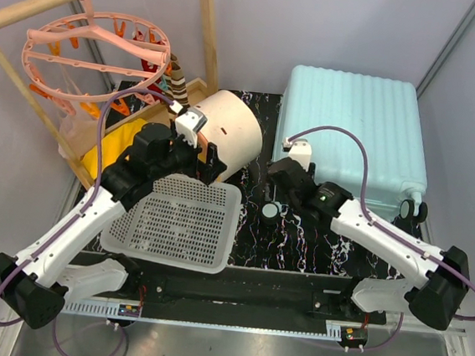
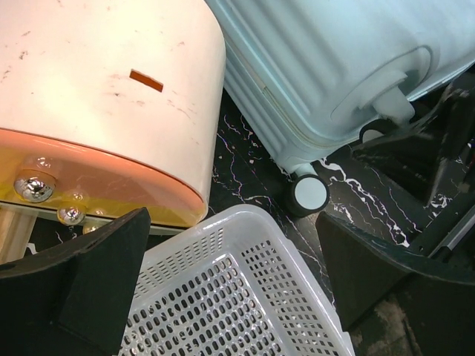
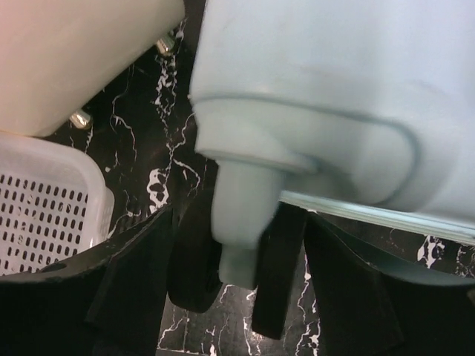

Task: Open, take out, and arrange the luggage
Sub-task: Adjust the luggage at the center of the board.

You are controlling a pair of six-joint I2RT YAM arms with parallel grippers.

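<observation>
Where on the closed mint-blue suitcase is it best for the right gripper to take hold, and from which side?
Probably the caster leg at the near-left corner of the suitcase, approached from the near side. The ribbed shell looks too broad for the jaws; this leg is narrow and sticks out. The right gripper stands open around it.

Left arm (image 1: 73,229): we saw it rise from its base at the near left corner and reach forward and to the right, its elbow bent.
Left gripper (image 1: 207,165): we found its jaws spread fully apart, one black finger (image 2: 82,289) at each side of its wrist view, gripping nothing.
Right arm (image 1: 383,238): we saw it stretch from the near right corner, forward and to the left, lying low.
Right gripper (image 1: 275,182): we saw its jaws standing apart, the fingers (image 3: 349,289) wide at the bottom of its wrist view.
</observation>
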